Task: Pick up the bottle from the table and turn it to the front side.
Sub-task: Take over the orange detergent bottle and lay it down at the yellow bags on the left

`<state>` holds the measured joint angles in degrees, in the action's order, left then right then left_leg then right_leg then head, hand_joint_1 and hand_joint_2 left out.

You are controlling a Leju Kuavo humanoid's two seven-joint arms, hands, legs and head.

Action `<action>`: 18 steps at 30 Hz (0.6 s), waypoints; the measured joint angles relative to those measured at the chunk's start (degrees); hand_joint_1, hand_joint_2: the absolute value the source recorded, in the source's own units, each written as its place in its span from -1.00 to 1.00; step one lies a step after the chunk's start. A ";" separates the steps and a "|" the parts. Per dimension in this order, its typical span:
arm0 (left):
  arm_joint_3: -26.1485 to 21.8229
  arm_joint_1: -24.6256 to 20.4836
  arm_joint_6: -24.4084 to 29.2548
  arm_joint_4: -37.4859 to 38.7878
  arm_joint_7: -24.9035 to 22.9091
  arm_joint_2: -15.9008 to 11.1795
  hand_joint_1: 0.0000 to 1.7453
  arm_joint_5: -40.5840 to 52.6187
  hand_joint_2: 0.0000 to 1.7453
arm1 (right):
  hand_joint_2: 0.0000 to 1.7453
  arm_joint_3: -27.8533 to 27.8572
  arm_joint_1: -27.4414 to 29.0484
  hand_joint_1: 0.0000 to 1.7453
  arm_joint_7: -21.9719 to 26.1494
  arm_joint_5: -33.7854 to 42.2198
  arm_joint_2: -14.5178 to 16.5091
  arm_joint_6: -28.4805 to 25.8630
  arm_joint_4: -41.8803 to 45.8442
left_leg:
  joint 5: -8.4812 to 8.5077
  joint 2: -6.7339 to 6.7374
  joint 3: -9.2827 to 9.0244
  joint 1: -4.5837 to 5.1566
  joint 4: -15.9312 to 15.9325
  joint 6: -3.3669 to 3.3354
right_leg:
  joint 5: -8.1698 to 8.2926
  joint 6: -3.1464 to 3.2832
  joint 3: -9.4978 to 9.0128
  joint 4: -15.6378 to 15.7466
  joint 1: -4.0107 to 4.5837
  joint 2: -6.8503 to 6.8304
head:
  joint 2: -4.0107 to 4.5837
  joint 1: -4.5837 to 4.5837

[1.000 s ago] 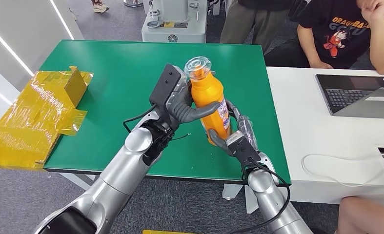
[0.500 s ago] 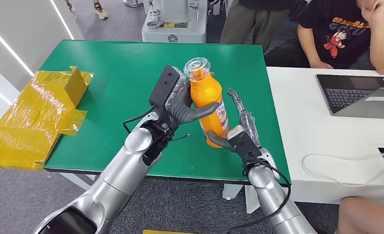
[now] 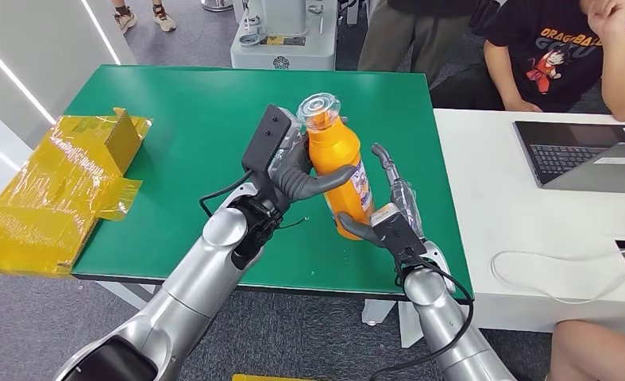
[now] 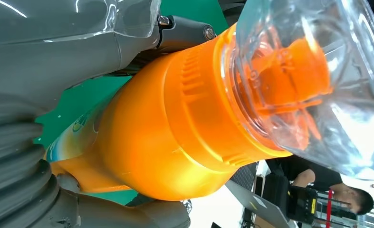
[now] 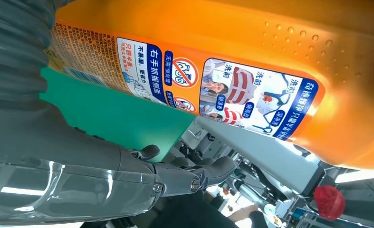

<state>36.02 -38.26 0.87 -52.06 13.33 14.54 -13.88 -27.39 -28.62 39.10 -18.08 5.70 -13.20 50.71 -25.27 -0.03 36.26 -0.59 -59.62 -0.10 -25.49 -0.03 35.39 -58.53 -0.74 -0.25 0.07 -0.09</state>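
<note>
We judge the orange detergent bottle (image 3: 340, 163) rigid, slick, weighty: our left hand (image 3: 297, 176) clasps its waist, our right hand (image 3: 388, 214) spread beside its base.

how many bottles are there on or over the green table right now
1: an orange bottle held above the green table by the left robot hand, with the right robot hand beside it.

Orange bottle (image 3: 341, 173), clear cap (image 3: 320, 108) over orange spout, blue-bordered printed label on its side. Held roughly upright, slightly tilted, above the green table's (image 3: 174, 143) right half, near its front edge.
</note>
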 joint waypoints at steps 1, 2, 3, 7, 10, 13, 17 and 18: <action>0.00 0.00 0.00 0.00 0.00 0.00 1.00 0.00 1.00 | 1.00 0.00 0.00 -1.00 0.00 0.00 0.00 0.00 0.00 | 0.00 0.00 0.00 0.00 0.00 0.00 | 0.00 0.00 0.00 0.00 0.00 0.00 | 0.00 0.00; 0.00 0.00 0.00 0.00 0.00 0.00 1.00 0.00 1.00 | 1.00 0.00 0.00 -1.00 0.00 0.00 0.00 0.00 0.00 | 0.00 0.00 0.00 0.00 0.00 0.00 | 0.00 0.00 0.00 0.00 0.00 0.00 | 0.00 0.00; 0.00 0.00 0.00 0.00 0.00 -0.03 1.00 0.00 1.00 | 1.00 0.00 0.00 -1.00 0.00 0.00 0.01 0.00 0.00 | 0.00 0.00 0.00 0.00 0.00 0.00 | 0.00 0.00 0.00 0.00 0.00 0.00 | 0.00 0.00; 0.00 0.00 0.02 0.00 0.02 -0.19 1.00 -0.18 1.00 | 1.00 -0.01 0.01 -1.00 0.03 0.01 0.01 -0.23 0.01 | 0.00 0.00 0.00 0.00 0.00 0.00 | 0.00 0.00 0.00 0.00 0.00 0.00 | 0.00 0.00; -0.08 0.01 0.37 0.00 0.18 -0.21 1.00 -0.47 1.00 | 1.00 -0.09 0.07 -1.00 0.14 0.06 0.02 -1.04 0.15 | 0.00 0.00 0.00 0.00 0.00 0.00 | 0.00 0.00 0.00 0.00 0.00 0.00 | 0.00 0.00; -0.64 0.04 1.86 -0.05 0.87 -0.36 1.00 -0.74 1.00 | 1.00 -0.15 0.61 -1.00 0.31 0.80 0.01 -2.63 1.60 | 0.00 0.00 0.00 0.00 0.00 0.00 | 0.00 0.00 0.00 -0.01 0.00 0.00 | 0.00 0.00; -2.48 0.13 5.13 -0.42 2.03 -1.72 1.00 -0.09 1.00 | 1.00 -0.16 3.18 -1.00 -0.25 3.68 -0.05 -4.31 7.60 | 0.00 0.04 0.00 -0.01 0.01 0.00 | 0.00 0.00 0.02 -0.02 0.01 0.05 | 0.00 -0.01; -3.22 0.15 6.02 -0.56 2.30 -2.31 1.00 0.31 1.00 | 1.00 -0.22 4.32 -1.00 -0.60 4.63 -0.09 -4.32 9.94 | 0.00 0.05 -0.01 -0.02 0.02 0.00 | 0.00 0.01 0.02 -0.02 0.01 0.06 | 0.00 0.00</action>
<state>32.80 -38.11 6.89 -52.63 15.63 12.22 -13.57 -27.61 -24.31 38.50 -13.45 5.62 -17.52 60.65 -25.27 0.02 36.25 -0.61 -59.60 -0.10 -25.49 -0.02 35.41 -58.55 -0.72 -0.18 0.07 -0.09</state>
